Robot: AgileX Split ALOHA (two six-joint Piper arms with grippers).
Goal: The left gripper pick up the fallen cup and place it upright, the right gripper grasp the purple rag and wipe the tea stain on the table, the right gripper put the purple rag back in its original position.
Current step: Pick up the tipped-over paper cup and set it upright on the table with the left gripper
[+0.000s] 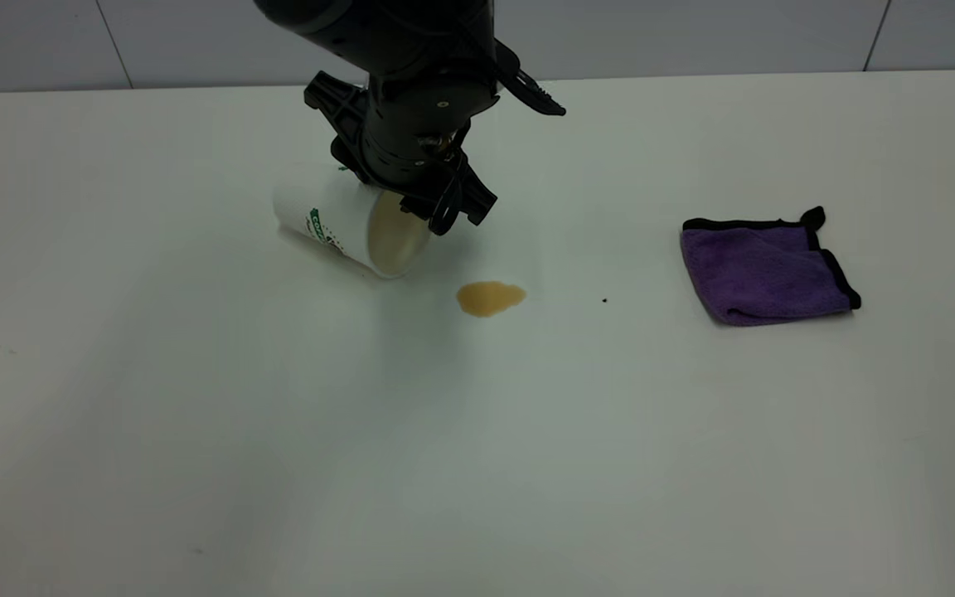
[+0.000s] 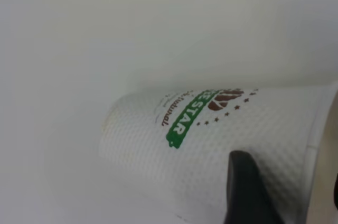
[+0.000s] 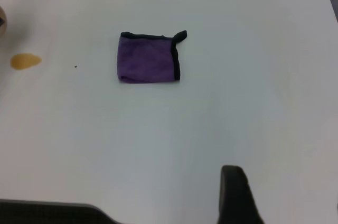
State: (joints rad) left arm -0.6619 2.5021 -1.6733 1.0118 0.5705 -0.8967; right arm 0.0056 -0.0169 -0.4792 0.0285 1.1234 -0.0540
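Claw [image 1: 432, 207] around fallen cup [image 1: 345, 224] rim.

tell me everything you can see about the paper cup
The cup is white paper with a dimpled, embossed wall and a green band with white lettering beside brown star and bean marks. It lies on its side on the white table, mouth turned toward the tea stain, its tan-tinted inside showing. The left gripper is down at its rim end, one finger against the outer wall. No liquid is visible inside. The stain sits apart from the rim.
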